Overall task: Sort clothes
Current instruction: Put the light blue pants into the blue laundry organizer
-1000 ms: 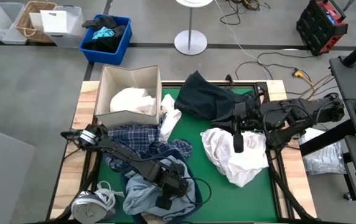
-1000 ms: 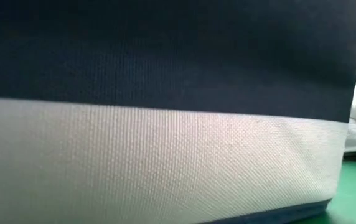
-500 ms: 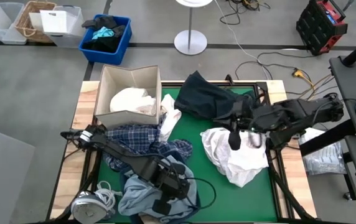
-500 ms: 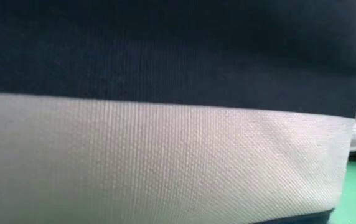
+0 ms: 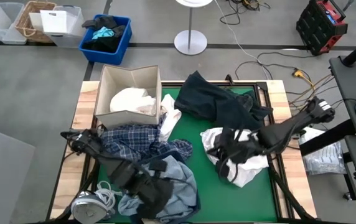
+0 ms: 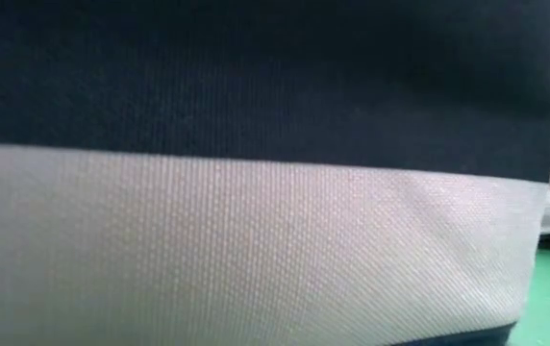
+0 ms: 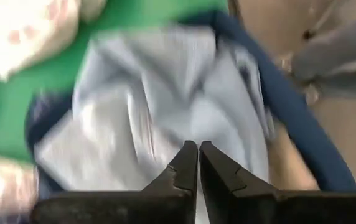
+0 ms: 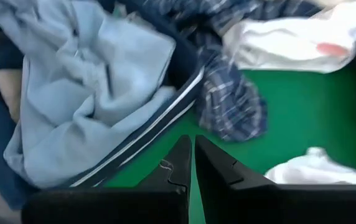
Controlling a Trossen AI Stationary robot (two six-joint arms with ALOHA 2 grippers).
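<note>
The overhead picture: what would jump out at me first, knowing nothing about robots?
Heaps of clothes on a green table mat: a white shirt at the right with the right gripper over it, a dark navy piece behind, light blue denim at the front left under the left gripper. A cardboard box at the back left already holds white cloth.

A grey floor [image 5: 28, 93] surrounds the table. Beyond it stand a blue bin [image 5: 106, 38], a wicker basket [image 5: 33, 20], 2 clear tubs [image 5: 63, 25], a white lamp base [image 5: 190, 42] and a red-black toolbox [image 5: 321, 25].
</note>
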